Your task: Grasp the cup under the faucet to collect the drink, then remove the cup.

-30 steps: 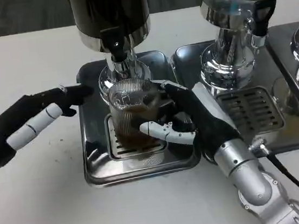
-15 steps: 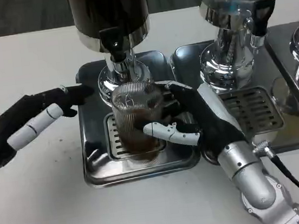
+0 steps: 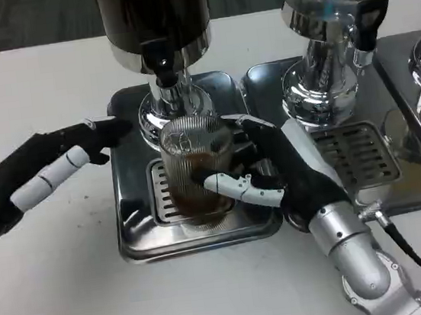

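Spill risk: right hand (image 3: pixel 285 171) grips the part-filled ribbed glass cup (image 3: pixel 197 171) beneath the faucet (image 3: pixel 162 67); left hand (image 3: pixel 36 179) spread.

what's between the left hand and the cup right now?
In the head view, only a strip of the steel drip tray and the edge of the dispenser's chrome base. The left hand hovers apart from the cup, which the right hand grips.

The single head view looks steeply down from the robot's side of the bench (image 3: pixel 59 299), close over the drip tray (image 3: pixel 141 247) (dispensers cropped beyond it, at top).
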